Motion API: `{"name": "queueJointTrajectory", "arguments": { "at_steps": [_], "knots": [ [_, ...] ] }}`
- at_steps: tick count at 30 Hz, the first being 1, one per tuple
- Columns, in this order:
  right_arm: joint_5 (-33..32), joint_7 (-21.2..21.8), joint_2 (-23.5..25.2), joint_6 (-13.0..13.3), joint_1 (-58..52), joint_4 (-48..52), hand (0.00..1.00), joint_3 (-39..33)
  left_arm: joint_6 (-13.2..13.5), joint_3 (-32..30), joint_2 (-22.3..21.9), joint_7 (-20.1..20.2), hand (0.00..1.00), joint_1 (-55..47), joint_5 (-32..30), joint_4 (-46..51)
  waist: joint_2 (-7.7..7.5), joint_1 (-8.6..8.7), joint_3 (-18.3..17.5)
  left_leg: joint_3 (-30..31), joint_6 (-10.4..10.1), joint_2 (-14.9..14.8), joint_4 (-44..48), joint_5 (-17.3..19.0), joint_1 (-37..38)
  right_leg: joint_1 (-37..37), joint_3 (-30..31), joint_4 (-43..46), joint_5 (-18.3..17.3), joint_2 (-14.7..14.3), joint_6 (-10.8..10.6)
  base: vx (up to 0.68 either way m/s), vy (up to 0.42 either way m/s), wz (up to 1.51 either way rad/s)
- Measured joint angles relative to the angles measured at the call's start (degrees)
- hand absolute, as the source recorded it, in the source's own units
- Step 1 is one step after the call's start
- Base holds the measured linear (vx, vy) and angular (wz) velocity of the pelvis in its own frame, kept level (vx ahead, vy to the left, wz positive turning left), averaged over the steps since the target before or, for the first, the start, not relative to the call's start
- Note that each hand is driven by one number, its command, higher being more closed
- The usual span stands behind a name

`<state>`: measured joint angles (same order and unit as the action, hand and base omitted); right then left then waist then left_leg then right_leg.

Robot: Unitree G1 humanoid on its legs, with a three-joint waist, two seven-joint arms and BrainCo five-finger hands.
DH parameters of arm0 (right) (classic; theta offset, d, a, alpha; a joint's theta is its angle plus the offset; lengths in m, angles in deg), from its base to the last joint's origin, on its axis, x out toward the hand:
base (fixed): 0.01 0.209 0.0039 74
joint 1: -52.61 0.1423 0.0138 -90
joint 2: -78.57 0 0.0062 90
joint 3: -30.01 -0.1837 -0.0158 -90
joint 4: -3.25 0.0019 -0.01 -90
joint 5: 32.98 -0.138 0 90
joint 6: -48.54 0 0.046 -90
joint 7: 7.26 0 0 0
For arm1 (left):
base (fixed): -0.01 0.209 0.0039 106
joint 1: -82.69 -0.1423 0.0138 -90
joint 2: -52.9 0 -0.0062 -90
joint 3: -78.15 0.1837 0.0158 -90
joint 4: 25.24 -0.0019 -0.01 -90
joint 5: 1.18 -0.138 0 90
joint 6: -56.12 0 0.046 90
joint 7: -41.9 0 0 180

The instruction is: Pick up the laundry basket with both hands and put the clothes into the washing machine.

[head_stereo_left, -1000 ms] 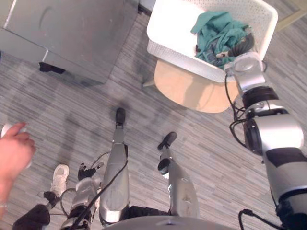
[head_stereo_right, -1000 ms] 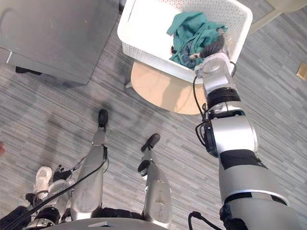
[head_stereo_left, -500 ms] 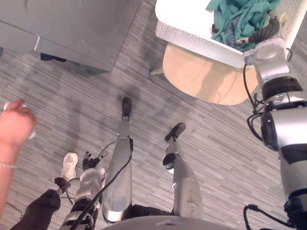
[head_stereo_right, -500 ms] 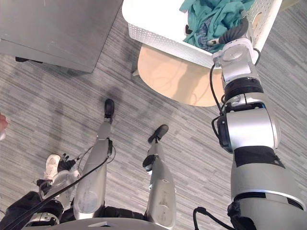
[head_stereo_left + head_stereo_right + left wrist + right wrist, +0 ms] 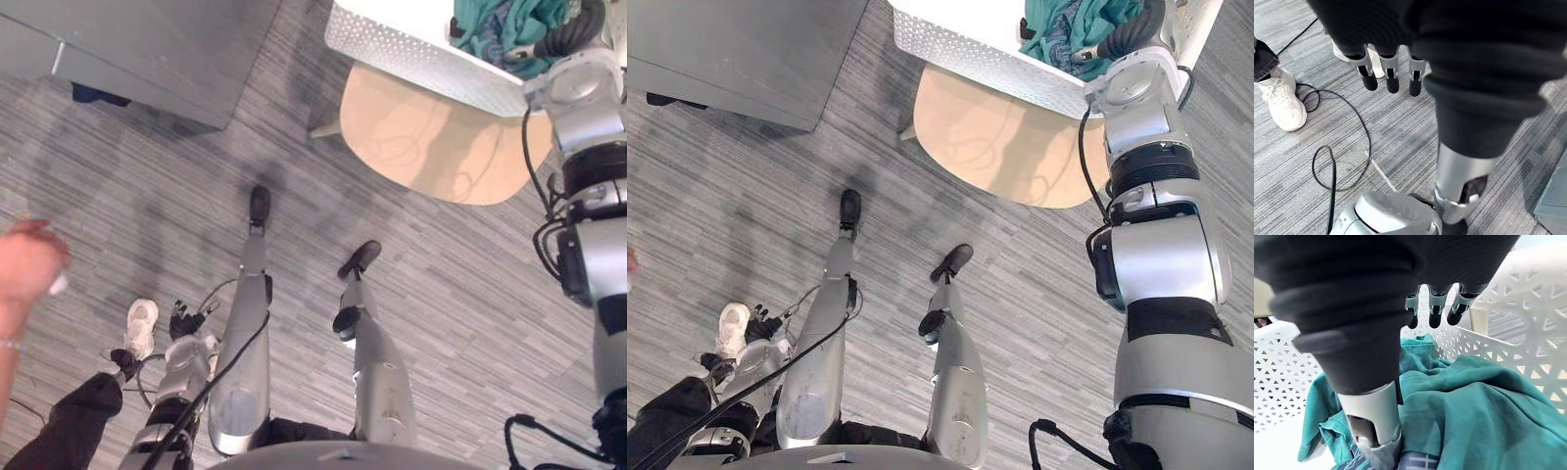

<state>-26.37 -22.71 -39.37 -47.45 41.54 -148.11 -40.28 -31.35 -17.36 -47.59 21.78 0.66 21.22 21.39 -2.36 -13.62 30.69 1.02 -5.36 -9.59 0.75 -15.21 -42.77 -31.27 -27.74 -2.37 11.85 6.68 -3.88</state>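
My right hand [image 5: 1391, 293] hangs inside the white laundry basket [image 5: 411, 44], just above the teal clothes [image 5: 1474, 401]; its fingers [image 5: 1435, 316] are straight and loose, clasping nothing, and point at the basket's far lattice wall; the thumb [image 5: 1374, 426] reaches down to the cloth, though I cannot tell if it presses in. The clothes lie heaped in the right part of the basket; the basket sits on a round wooden stool [image 5: 441, 147], far and to the right of me. The grey washing machine [image 5: 147, 49] stands on the floor [image 5: 441, 284] at the far left, well apart from the basket. My left hand [image 5: 1400, 29] hangs low at my near left side, fingers [image 5: 1392, 78] relaxed and empty over the floor; a person's white shoe [image 5: 1281, 103] stands near it, and a person's hand [image 5: 24, 269] shows at the left edge.
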Motion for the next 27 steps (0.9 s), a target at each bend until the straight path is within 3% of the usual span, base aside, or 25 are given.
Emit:
{"name": "queueJointTrajectory", "arguments": {
  "at_steps": [6, 10, 15, 21, 27],
  "knots": [
    [0.5, 0.8, 0.5, 0.7, -3.7, 3.5, 0.0, 2.3, -0.1, -0.3, 0.0, -0.3, 0.0, 0.1, 0.0, 0.0, -0.08, -0.18, 0.0, 0.3, -0.1, -0.8, 1.3, 0.1, 0.2, 1.0, 0.1, -0.7, 1.0, -1.0, 0.2, 0.01, -0.002, -0.02],
    [0.5, 6.0, 3.8, 1.0, -8.0, 4.7, 0.0, 6.1, -0.5, -1.3, 0.0, 1.0, 0.0, 0.1, -0.2, 0.0, -0.42, 0.44, -0.2, 0.4, -0.3, -1.4, 2.3, 0.7, 2.0, 3.3, 0.2, -0.6, 0.9, -1.7, 0.4, 0.0, 0.0, 0.0],
    [0.5, 8.5, 5.8, 1.1, -10.3, 4.5, 0.0, 6.3, -1.3, -2.2, 0.2, 2.1, 0.0, 0.1, -0.7, 0.1, -0.64, 1.15, -0.4, 0.3, -0.3, -1.6, 2.5, 0.7, 2.8, 4.0, 0.2, 0.1, 0.7, -1.7, 0.7, 0.0, 0.029, 0.01],
    [0.5, 11.2, 12.0, 0.6, -16.0, 3.1, 0.0, 5.8, -2.1, -3.5, 1.4, 2.7, 0.0, -0.2, -0.8, -1.1, -3.39, 1.99, -2.8, -0.6, -0.4, -2.0, 1.6, 0.7, 5.3, 5.3, 0.7, 0.8, 0.2, -1.7, 1.0, 0.0, 0.02, -0.02],
    [0.6, 11.5, 13.1, -0.2, -17.0, 1.6, 0.0, 4.2, -2.3, -4.0, 1.4, 3.2, 0.0, -0.2, -0.7, -2.0, -3.83, 2.67, -3.2, -1.3, -0.1, -1.7, -3.0, -2.0, 8.1, 5.4, 0.9, 1.8, -0.4, -1.1, 0.9, 0.0, 0.0, 0.0]
  ]
}}
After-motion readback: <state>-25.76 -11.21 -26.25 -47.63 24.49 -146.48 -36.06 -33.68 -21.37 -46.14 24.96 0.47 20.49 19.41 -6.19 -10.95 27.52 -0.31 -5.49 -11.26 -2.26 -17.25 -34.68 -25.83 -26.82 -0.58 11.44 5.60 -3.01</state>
